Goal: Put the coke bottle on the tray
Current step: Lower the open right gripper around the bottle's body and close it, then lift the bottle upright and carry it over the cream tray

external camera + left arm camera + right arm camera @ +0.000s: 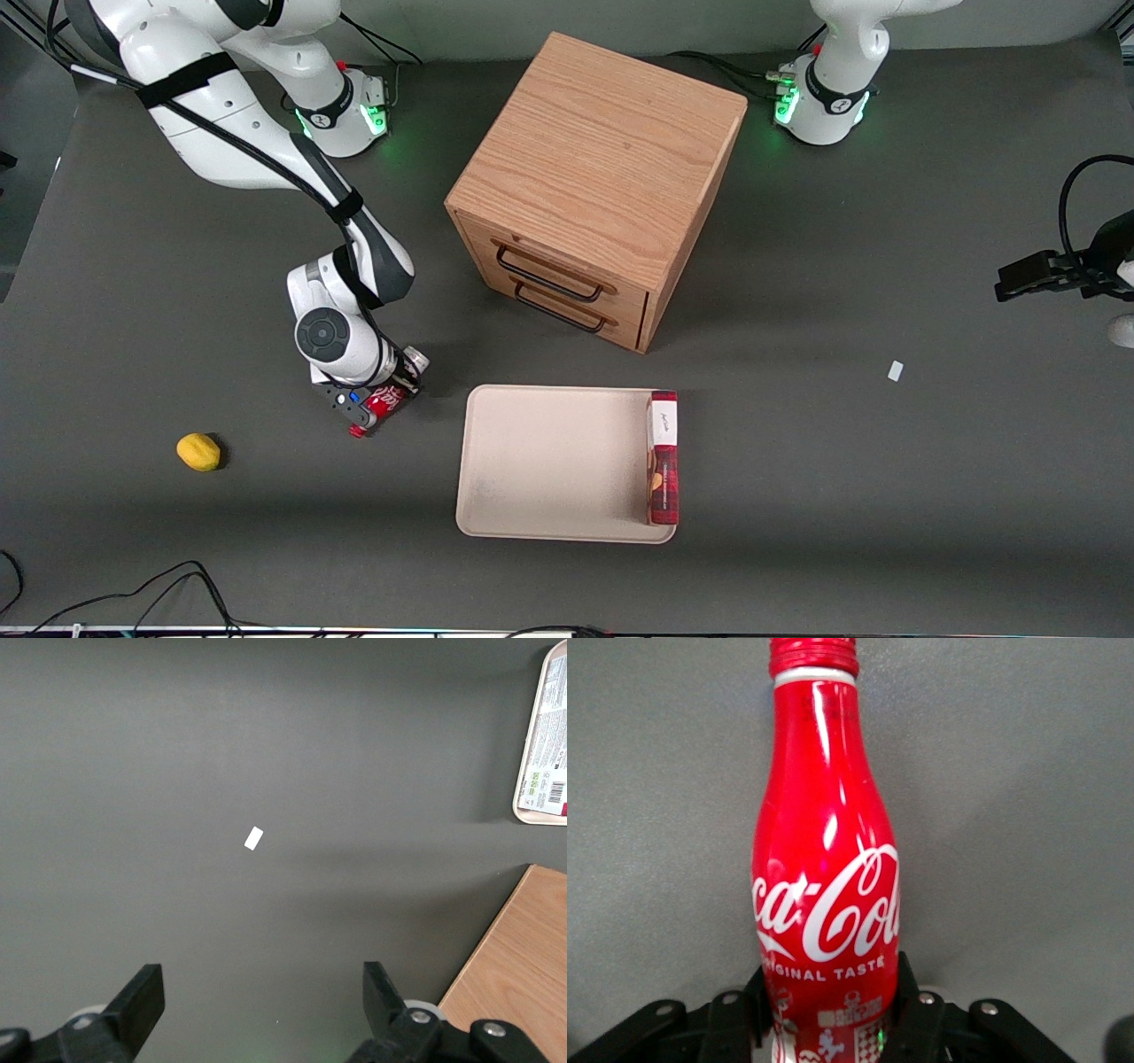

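The coke bottle (390,396) is a slim red bottle with white script, lying on the dark table beside the tray, toward the working arm's end. My right gripper (383,400) is down over it, with a finger pressed against each side of the bottle's lower body (828,904). The bottle's red cap points to the wrist camera's side of the gripper. The beige tray (554,461) lies flat, nearer the front camera than the wooden drawer cabinet, and the bottle is off it, a short gap from its rim.
A red plaid box (664,456) lies on the tray along the edge toward the parked arm. A wooden cabinet (598,182) with two drawers stands farther back. A yellow lemon (198,451) lies toward the working arm's end. A white scrap (896,370) lies toward the parked arm.
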